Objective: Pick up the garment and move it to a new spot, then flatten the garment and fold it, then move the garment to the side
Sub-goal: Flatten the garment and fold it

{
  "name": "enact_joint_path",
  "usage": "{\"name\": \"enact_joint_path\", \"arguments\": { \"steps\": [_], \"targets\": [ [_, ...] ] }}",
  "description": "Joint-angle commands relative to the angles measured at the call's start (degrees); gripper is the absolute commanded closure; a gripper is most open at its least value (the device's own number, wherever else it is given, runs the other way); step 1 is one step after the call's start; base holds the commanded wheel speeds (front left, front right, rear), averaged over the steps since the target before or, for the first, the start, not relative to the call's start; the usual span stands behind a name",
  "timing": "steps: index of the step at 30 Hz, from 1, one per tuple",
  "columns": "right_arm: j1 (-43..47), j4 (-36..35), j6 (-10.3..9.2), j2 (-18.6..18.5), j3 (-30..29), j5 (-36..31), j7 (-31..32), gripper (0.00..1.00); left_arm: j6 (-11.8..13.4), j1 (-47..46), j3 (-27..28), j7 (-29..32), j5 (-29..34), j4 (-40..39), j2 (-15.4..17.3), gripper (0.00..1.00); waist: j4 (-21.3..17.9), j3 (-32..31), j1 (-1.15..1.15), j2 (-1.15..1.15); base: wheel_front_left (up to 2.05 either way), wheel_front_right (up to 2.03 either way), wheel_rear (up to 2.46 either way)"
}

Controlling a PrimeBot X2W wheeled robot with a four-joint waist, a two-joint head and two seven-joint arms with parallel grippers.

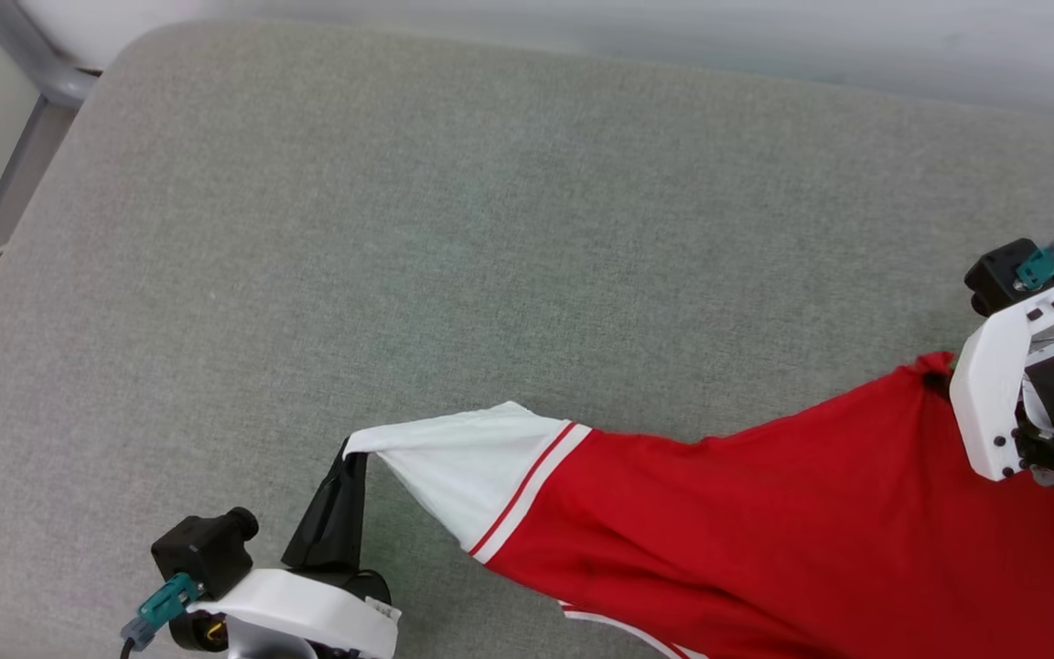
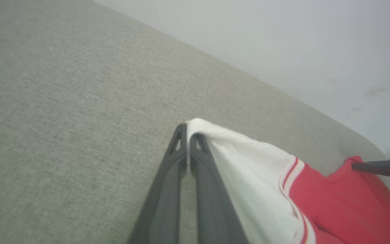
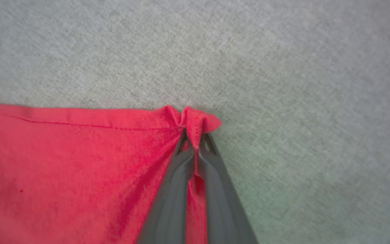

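The garment [image 1: 765, 513] is a red shirt with a white sleeve and red-and-white striped trim, stretched across the grey cushion between both arms. My left gripper [image 1: 349, 450] is shut on the tip of the white sleeve [image 2: 242, 159] at the lower left. At the right edge my right gripper [image 3: 192, 139] is shut on a bunched red corner of the hem [image 3: 195, 120], its fingertips hidden behind the white wrist bracket in the head view. The lettering is out of sight.
A wide grey fabric cushion [image 1: 454, 229] spreads up and to the left of the shirt. Its rounded far edge meets a pale wall [image 2: 283, 40]. A grey metal frame [image 1: 24, 119] runs down the far left beside the cushion.
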Motion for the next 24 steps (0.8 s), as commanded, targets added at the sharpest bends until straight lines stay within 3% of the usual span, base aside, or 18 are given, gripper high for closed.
{"name": "enact_joint_path", "arguments": {
  "steps": [1, 12, 17, 18, 24],
  "targets": [
    [0.85, 0.00, -0.11, -0.28, 0.13, 0.18, -2.19, 1.00, 0.12, 0.74, 0.43, -0.37, 0.16, -0.26, 0.34, 1.00, -0.93, -1.51, -0.01, 0.00, 0.00, 0.00, 0.00],
    [4.84, -6.62, -0.10, -1.24, -6.62, 2.09, -20.81, 1.00, 1.99, 3.70, 0.87, 0.80, 0.91, -3.90, 2.58, 1.00, -3.76, -7.64, -0.01, 0.00, 0.00, 0.00, 0.00],
    [9.03, -11.90, -0.10, -0.86, -12.79, 1.04, -24.81, 1.00, 3.14, 4.46, 1.30, 1.35, 1.69, -7.69, 3.79, 1.00, -4.72, -9.72, -0.01, 0.00, 0.00, 0.00, 0.00],
    [12.01, -15.70, -0.10, 0.34, -17.60, -0.26, -25.75, 1.00, 3.75, 3.34, 1.37, 1.83, 2.51, -10.14, 4.61, 1.00, -5.12, -10.45, -0.01, 0.00, 0.00, 0.00, 0.00],
    [16.22, -24.23, -0.08, 3.68, -26.79, -5.07, -24.49, 1.00, 4.61, -2.00, 1.66, 3.33, 3.92, -15.05, 5.49, 1.00, -5.96, -10.43, -0.01, 0.00, 0.00, 0.00, 0.00]
  ]
}}
